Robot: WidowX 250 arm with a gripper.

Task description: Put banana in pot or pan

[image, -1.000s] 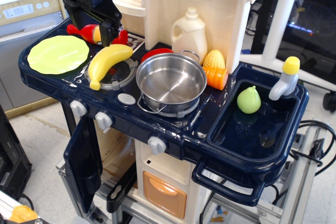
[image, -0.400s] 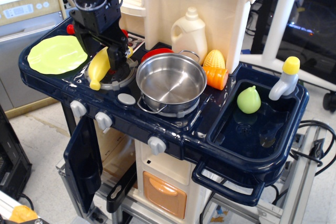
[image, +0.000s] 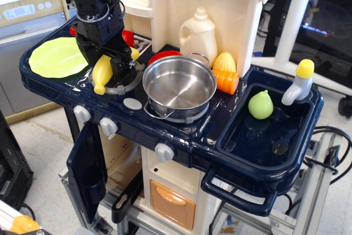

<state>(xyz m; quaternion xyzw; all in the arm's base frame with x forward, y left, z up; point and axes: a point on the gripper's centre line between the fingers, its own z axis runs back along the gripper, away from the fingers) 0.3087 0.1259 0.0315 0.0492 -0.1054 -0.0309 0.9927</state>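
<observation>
Since the earlier frames the arm (image: 93,4) has come down from the back of the counter onto the banana (image: 102,70), and the gripper (image: 116,61) now sits low over the left burner (image: 124,83), a little lower and further left than a moment ago. Its black fingers (image: 122,65) straddle the middle of the banana, one on each side, but the body of the tool hides the contact, so I cannot tell whether they are closed on it or only around it. The banana lies on the burner, under and just left of the tool; its lower end pokes out toward the front-left, and a small yellow tip shows behind the tool at the right. It has not shifted much from where it lay before.

Just right of the tool stands the pot (image: 179,85), upright and with nothing in it, near the fingers but not touching them. A red piece (image: 163,55) peeks out behind its rim. Left of the tool lies the plate (image: 55,57), and behind the tool a red toy (image: 127,37) shows partly. Further right, beyond the pot, stand the bottle (image: 198,36) and the corn (image: 224,62) behind an orange piece lying on its side. Well apart at far right, the pear (image: 260,104) rests in the sink (image: 264,147) beside the tap (image: 298,82).
</observation>
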